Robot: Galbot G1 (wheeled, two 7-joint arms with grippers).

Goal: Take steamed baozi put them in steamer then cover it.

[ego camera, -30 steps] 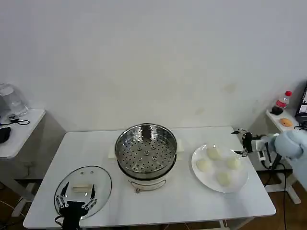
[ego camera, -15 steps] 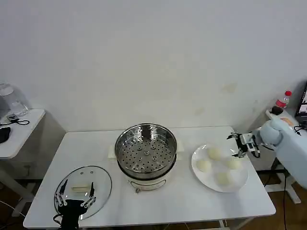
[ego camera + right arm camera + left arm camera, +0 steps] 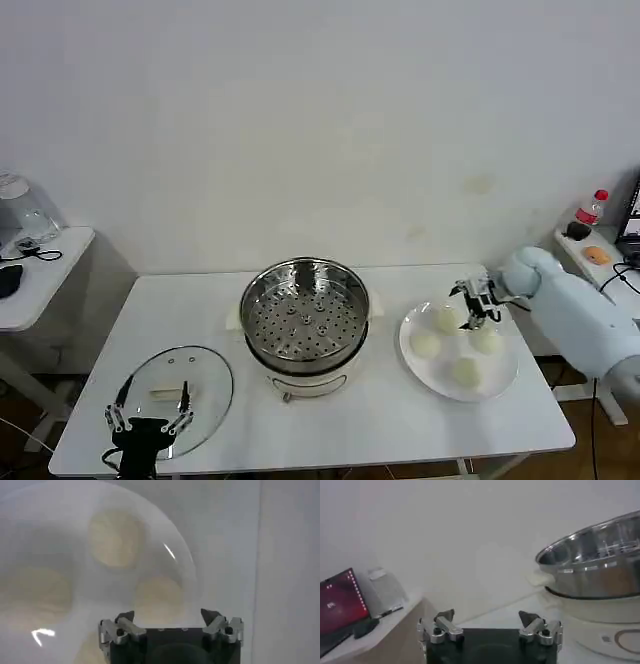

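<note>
While my right gripper [image 3: 474, 303] hangs with its fingers spread wide over the far side of the white plate [image 3: 505, 381], it holds nothing. It is just above the bun [image 3: 446, 319] at the back of the plate. A second ago it was out past the plate's right edge, so it has come in toward the buns. All four steamed baozi [image 3: 466, 371] sit on that plate, apart from each other, and none has moved. In the right wrist view I see the open fingers [image 3: 124, 617] with pale buns [image 3: 114, 537] under them. The plate lies on the right part of the white table [image 3: 400, 420], close to the table's right edge, with a bare strip between it and the steamer [image 3: 304, 314]. The steamer stands in the middle with its holey tray bare. There is free table in front of it and behind it. The glass cover [image 3: 175, 392] lies flat near the front left corner. My left gripper [image 3: 148, 413] waits above the cover's near edge, fingers open, about where it was in the head view before.
</note>
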